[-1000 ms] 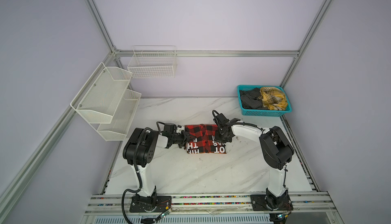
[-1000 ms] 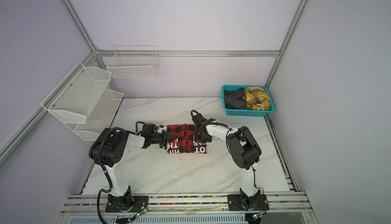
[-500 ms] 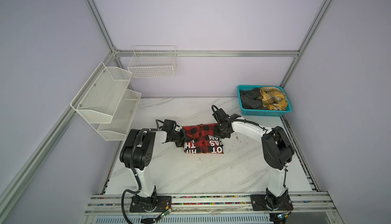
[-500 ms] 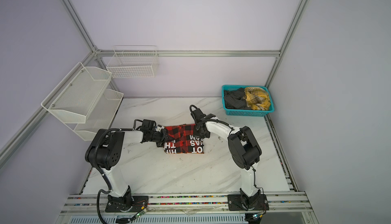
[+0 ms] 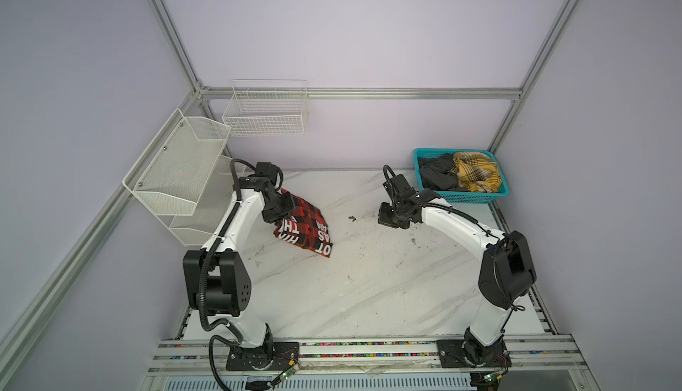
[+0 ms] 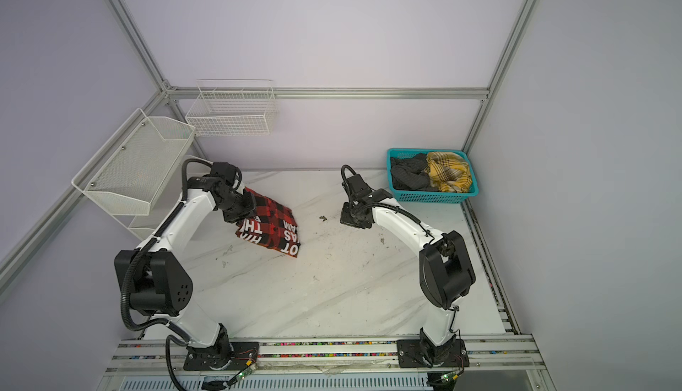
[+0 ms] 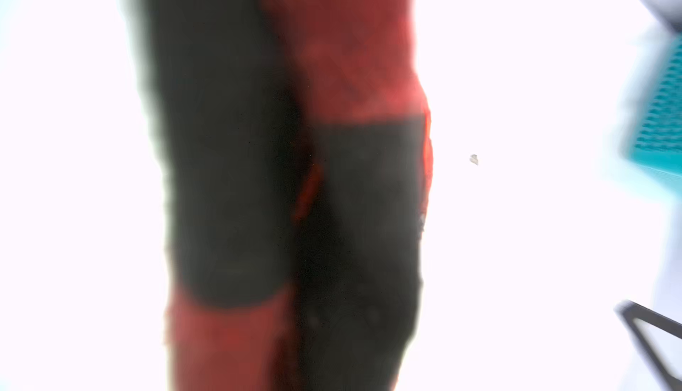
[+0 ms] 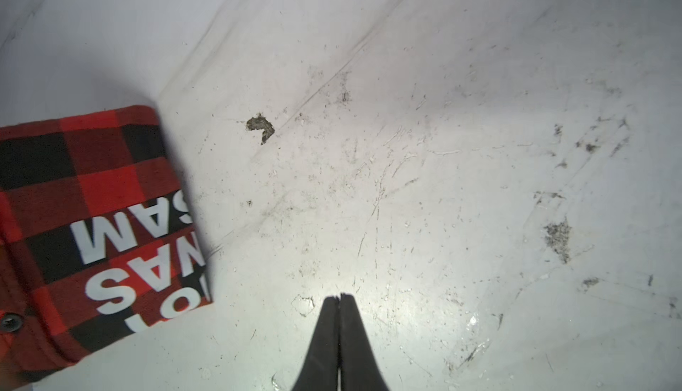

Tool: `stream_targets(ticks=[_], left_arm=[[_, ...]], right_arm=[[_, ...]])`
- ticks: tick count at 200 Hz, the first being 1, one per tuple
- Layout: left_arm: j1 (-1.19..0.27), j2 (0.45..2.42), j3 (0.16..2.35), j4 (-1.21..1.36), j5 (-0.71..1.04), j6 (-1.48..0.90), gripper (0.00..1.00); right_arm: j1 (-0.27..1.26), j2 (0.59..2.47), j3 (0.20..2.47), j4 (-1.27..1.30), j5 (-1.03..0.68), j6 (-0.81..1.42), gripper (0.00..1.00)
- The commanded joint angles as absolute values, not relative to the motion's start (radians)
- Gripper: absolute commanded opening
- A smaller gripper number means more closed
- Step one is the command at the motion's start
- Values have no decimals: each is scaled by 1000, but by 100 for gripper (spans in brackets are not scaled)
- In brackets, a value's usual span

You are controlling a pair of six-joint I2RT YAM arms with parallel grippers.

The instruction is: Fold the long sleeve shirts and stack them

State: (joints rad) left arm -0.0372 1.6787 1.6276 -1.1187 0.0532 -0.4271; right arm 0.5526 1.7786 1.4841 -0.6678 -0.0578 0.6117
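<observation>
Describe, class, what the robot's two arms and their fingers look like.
Both arms, left arm and right arm, have white links joined by bulky black joint housings. Black cables run along them. The right arm's fingers are black, slim and tapered.

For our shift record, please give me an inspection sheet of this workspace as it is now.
Surface: marble table, scuffed, with dirty marks.
Job's things: red shirt folded, at the table's left; grey shirt and yellow shirt crumpled in the basket.
Clutter: one dark scrap mid-table.
Tools: left tool shut on the red shirt's edge; right tool shut, empty.
Cables: black loops on both arms, no snag seen.
Surroundings: white racks, lilac walls.
</observation>
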Motion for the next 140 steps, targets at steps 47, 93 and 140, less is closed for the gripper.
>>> stream_targets(ticks=[47,93,140], left_arm=[[-353,1902,1979,-1696,-834,-524,0],[-639,2203,2065,-1689,-717,-806,0],[-782,2326,2277,-1520,-396,-922,100]], right_arm=[[400,1663,1346,-619,-165,560,6],[274,1564,1283,-632,-211,516,7],[235,1490,1270,-661,-208,517,24]])
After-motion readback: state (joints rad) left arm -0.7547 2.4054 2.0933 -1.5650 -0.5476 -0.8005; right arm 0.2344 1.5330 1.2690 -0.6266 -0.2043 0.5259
